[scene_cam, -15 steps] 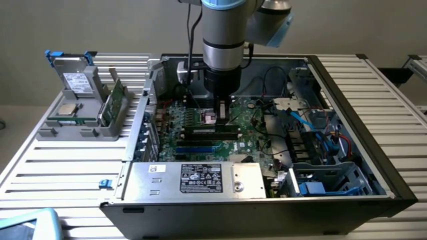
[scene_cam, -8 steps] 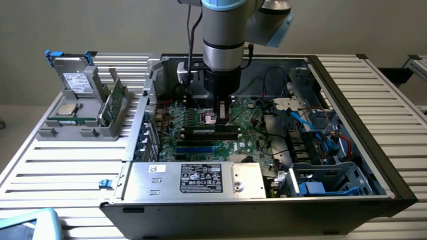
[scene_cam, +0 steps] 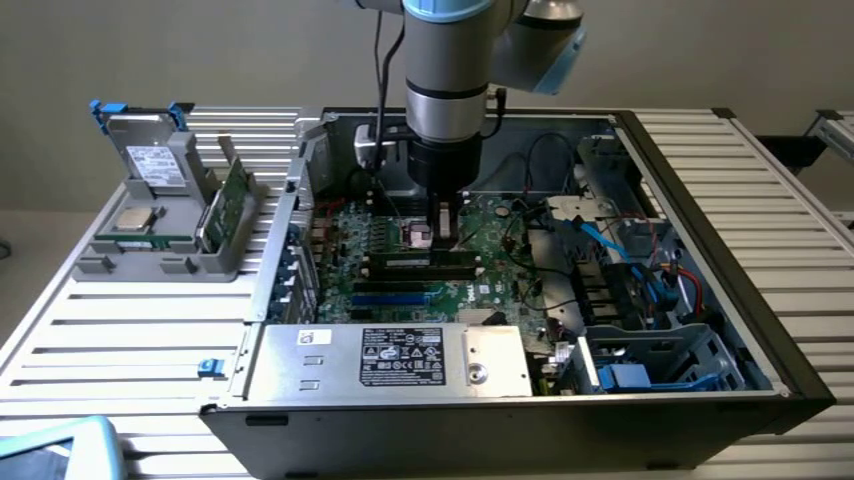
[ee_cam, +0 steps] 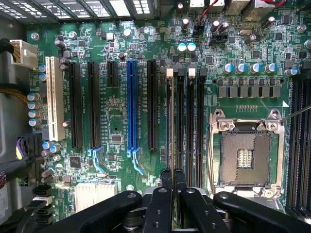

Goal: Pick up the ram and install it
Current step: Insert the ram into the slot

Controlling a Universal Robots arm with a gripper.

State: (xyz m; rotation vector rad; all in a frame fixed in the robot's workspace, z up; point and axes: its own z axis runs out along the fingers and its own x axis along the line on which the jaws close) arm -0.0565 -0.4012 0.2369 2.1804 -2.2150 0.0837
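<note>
- Pinching the claw (ee_cam: 173,176) narrow, fingertips nearly together, on the top edge of the ram (ee_cam: 169,121), judging by the thin board edge running out from between them.
- Standing the ram on edge in the memory slot closest to the expansion slots (ee_cam: 93,107); judging pickup as done and insertion as under way.
- Failing to confirm full seating or snapped end latches, so counting the press home and the release as left.
- Counting four memory slots (ee_cam: 181,121) side by side: one taking the ram, three looking bare.
- Counting one processor socket (ee_cam: 245,155) just beside them, lying open and bare.
- Counting six expansion slots across the motherboard (ee_cam: 116,111): one blue, one white, four black.
- Seeing, in the exterior view, one arm (scene_cam: 447,90) standing upright over one open case (scene_cam: 727,225), with one grey power supply (scene_cam: 387,355) at six o'clock of the claw.
- Spotting one grey holder (scene_cam: 147,262) on the tabletop (scene_cam: 120,330) at nine o'clock of the case, near it but apart, carrying one drive (scene_cam: 151,160), one square silver chip (scene_cam: 134,220) and one more green stick (scene_cam: 236,205) on edge.
</note>
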